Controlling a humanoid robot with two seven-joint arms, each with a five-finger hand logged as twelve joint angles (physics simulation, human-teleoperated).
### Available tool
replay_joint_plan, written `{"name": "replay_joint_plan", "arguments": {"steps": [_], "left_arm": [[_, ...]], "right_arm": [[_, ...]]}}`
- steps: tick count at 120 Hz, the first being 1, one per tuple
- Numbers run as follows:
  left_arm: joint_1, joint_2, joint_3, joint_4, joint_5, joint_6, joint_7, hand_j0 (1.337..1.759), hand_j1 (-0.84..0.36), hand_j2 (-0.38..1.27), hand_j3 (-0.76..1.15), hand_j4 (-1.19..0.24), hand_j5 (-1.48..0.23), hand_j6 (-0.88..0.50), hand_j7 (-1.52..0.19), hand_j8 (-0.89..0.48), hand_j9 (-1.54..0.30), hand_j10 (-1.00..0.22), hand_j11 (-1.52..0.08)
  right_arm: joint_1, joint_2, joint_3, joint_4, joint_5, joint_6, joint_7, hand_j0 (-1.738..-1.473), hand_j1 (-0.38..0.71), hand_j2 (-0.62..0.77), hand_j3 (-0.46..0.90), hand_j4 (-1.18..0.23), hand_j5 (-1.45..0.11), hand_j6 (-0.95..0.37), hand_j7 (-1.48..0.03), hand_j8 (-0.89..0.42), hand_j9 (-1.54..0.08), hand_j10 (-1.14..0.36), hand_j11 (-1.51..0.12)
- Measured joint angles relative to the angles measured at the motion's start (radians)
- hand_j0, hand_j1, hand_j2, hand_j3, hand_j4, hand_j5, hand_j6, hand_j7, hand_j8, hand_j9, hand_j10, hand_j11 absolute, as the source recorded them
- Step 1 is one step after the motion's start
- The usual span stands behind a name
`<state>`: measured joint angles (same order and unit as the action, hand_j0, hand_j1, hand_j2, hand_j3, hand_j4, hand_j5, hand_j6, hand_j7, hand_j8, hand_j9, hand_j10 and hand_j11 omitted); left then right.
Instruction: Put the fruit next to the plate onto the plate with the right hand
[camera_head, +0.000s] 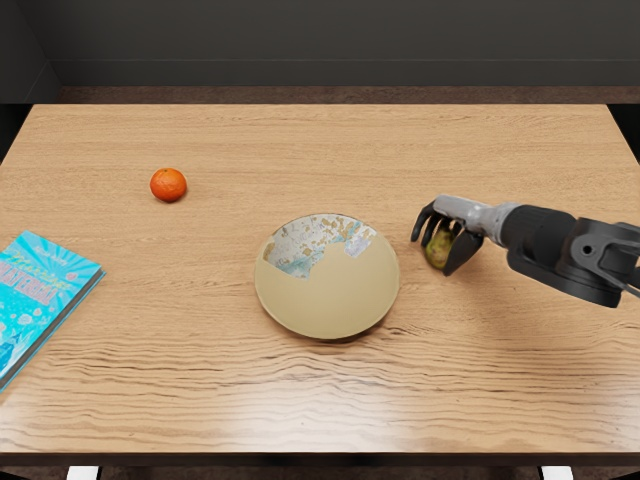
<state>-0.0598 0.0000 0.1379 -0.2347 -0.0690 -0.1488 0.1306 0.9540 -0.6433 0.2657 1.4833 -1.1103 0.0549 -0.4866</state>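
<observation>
Yellow-green rounded fruit (437, 250) lies just off the right rim of the plate, down low at the desk's surface, and from my view I cannot tell whether it rests on the wood or is raised a little off it. I see the right hand (448, 232) wrapped around it: the dark fingers (424, 224) curl down over the side nearest the plate, another dark part of the hand closes in on the opposite side, and the fruit shows only in the gap between them. The hand's grey back faces up and to the right. Its arm (560, 245), dark and thick, comes in from the right edge of the picture at about the same height as the hand, slanting slightly downward toward that edge.

Left of the fruit is the round tan plate (330, 295), near the middle of the desk; the fruit and the plate are close but not touching. A patchy pattern of white, pale blue and ochre covers the plate's far part, while the near part is plain, and nothing lies on it.

Well apart, toward the far left, a small orange fruit (168, 184) sits alone. At the left edge lies a turquoise book (35, 290), flat and turned at an angle, partly cut off by the picture. The light wooden desk (300, 400) carries all of it.
</observation>
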Motion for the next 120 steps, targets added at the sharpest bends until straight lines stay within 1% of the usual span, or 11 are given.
{"name": "replay_joint_plan", "arguments": {"steps": [1,4,33,54,69,96,120], "left_arm": [[0.000,0.000,0.000,0.000,0.000,0.000,0.000,1.658,0.35,0.00,0.00,0.00,0.00,0.00,0.00,0.00,0.00,0.00,0.00],[0.000,0.000,0.000,0.000,0.000,0.000,0.000,1.658,0.35,0.00,0.00,0.00,0.00,0.00,0.00,0.00,0.00,0.00,0.00],[0.000,0.000,0.000,0.000,0.000,0.000,0.000,1.658,0.35,0.00,0.00,0.00,0.00,0.00,0.00,0.00,0.00,0.00,0.00],[0.000,0.000,0.000,0.000,0.000,0.000,0.000,1.658,0.35,0.00,0.00,0.00,0.00,0.00,0.00,0.00,0.00,0.00,0.00],[0.000,0.000,0.000,0.000,0.000,0.000,0.000,1.658,0.35,0.00,0.00,0.00,0.00,0.00,0.00,0.00,0.00,0.00,0.00],[0.000,0.000,0.000,0.000,0.000,0.000,0.000,1.658,0.35,0.00,0.00,0.00,0.00,0.00,0.00,0.00,0.00,0.00,0.00],[0.000,0.000,0.000,0.000,0.000,0.000,0.000,1.658,0.35,0.00,0.00,0.00,0.00,0.00,0.00,0.00,0.00,0.00,0.00]], "right_arm": [[0.000,-0.001,0.001,0.002,0.000,0.000,0.000,-1.656,0.25,0.23,0.00,-0.59,-0.72,-0.58,-0.74,-0.46,-0.74,-0.55,-0.75],[0.000,-0.004,0.002,0.006,0.000,0.000,0.000,-1.656,0.26,0.22,0.00,-0.59,-0.73,-0.58,-0.75,-0.47,-0.75,-0.55,-0.75],[0.004,-0.017,0.008,0.039,0.002,0.002,-0.001,-1.657,0.26,0.27,0.00,-0.62,-0.81,-0.58,-0.80,-0.45,-0.81,-0.54,-0.81],[0.014,-0.012,0.032,0.071,0.002,0.018,-0.055,-1.658,0.26,0.27,0.00,-0.62,-0.82,-0.58,-0.81,-0.45,-0.82,-0.54,-0.82],[0.035,-0.010,0.043,0.083,0.005,0.043,-0.074,-1.658,0.26,0.27,0.00,-0.62,-0.83,-0.58,-0.81,-0.45,-0.82,-0.54,-0.82],[0.060,0.001,0.102,0.094,0.010,0.121,-0.083,-1.658,0.25,0.26,0.00,-0.62,-0.83,-0.58,-0.81,-0.46,-0.82,-0.54,-0.82],[0.070,0.054,0.129,0.097,0.012,0.133,-0.084,-1.658,0.26,0.26,0.00,-0.62,-0.83,-0.58,-0.81,-0.45,-0.82,-0.53,-0.82]]}}
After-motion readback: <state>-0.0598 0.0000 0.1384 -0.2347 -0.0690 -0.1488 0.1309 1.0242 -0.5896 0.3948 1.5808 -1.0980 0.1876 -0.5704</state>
